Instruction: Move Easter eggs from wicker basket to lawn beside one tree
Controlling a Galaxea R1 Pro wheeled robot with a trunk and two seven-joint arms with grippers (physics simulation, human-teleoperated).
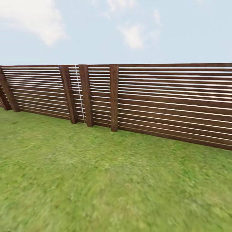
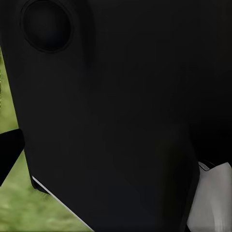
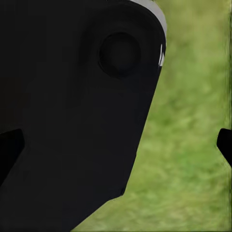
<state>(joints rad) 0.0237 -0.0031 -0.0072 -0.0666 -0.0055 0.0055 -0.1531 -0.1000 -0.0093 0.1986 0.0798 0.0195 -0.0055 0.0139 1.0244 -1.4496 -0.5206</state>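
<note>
In the head view we see the lawn (image 1: 106, 180) across the lower half of the frame and a brown slatted wooden fence (image 1: 167, 103) running through the middle, with pale sky above. We see here no basket, no eggs and no tree, so we cannot say where they stand.

In the left wrist view a dark part of the robot body (image 2: 116, 111) covers most of the frame; a strip of grass (image 2: 29, 208) shows at the lower left. A dark fingertip (image 2: 8, 154) enters at the left edge; whether this pincer is apart or together we cannot tell.

In the right wrist view a dark body (image 3: 67, 121) covers the left side, with grass (image 3: 183, 159) on the right. Two dark fingertips (image 3: 224, 142) stand at opposite edges with nothing between, so this pincer is apart.

We judge that the robot is travelling or searching. The next move calls for turning until the basket is found.
</note>
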